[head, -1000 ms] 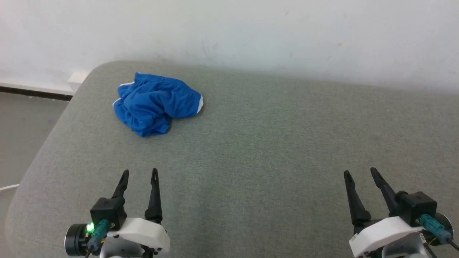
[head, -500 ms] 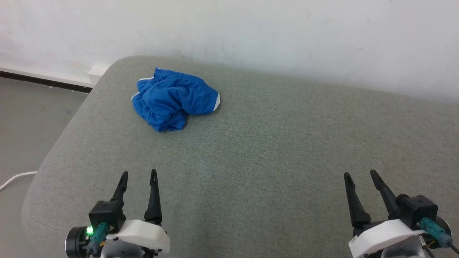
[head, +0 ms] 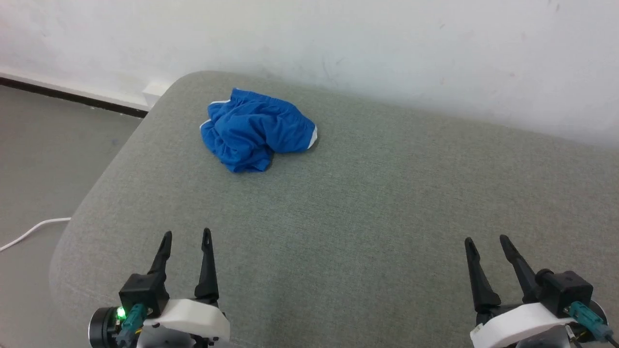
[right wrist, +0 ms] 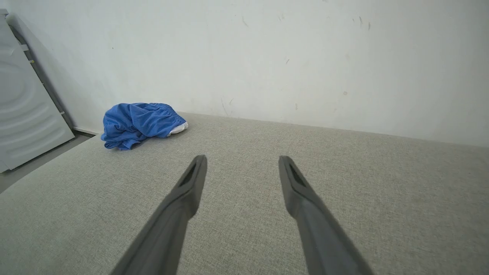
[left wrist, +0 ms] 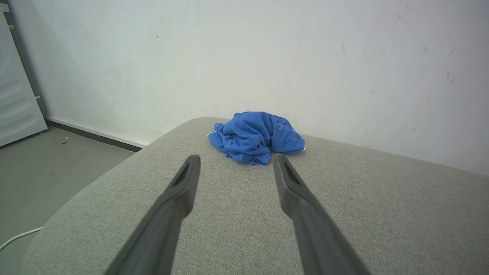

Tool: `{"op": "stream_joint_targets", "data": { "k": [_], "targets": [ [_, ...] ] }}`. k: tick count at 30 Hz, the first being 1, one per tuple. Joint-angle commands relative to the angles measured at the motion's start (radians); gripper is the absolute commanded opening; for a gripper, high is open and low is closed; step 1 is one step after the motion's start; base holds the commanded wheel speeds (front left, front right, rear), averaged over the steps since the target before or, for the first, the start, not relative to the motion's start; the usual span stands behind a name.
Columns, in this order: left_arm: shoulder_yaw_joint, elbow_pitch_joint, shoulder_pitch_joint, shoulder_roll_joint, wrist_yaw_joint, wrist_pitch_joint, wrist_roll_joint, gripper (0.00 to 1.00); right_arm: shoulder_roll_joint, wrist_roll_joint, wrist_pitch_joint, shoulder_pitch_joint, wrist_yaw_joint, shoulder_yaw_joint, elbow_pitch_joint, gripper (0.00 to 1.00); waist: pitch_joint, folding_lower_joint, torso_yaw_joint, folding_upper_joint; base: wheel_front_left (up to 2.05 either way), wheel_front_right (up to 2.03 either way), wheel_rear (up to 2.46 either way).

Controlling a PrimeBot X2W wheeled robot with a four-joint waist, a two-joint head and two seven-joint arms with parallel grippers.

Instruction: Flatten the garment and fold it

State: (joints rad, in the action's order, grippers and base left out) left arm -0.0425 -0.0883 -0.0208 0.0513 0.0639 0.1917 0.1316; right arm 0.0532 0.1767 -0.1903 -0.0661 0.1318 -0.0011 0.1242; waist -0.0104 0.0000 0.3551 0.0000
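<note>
Head camera looks down, wrist cameras skim low forward; all share the seemingly distant garment (head: 258, 130).

White-trimmed blue garment (head: 256, 129); grey-green, perhaps flecked, cushion (head: 367, 217)

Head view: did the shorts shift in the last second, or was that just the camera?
Just the camera. The view swung toward the robot's left, so the whole scene slid right and more floor shows at the left. The shorts lie crumpled at the same spot near the cushion's far left corner. Nothing was taken hold of or let go. The left gripper and right gripper stay low, fingers open, far from the shorts.
</note>
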Motion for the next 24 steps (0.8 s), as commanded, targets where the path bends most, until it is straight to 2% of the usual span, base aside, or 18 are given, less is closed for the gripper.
{"op": "stream_joint_targets", "data": {
  "k": [1,24],
  "targets": [
    [-0.004,-0.006,-0.016,-0.001,0.011,0.01,0.009,1.0,-0.002,0.009,-0.011,-0.01,-0.001,-0.001,0.005,1.0,0.0,0.0,0.008,0.0,0.0,0.0,0.0],
    [-0.009,-0.031,-0.025,-0.001,0.019,0.058,0.026,1.0,-0.003,0.011,-0.059,-0.021,-0.001,-0.007,0.023,1.0,-0.002,0.0,0.087,0.0,0.0,0.0,0.0]
  ]
}}
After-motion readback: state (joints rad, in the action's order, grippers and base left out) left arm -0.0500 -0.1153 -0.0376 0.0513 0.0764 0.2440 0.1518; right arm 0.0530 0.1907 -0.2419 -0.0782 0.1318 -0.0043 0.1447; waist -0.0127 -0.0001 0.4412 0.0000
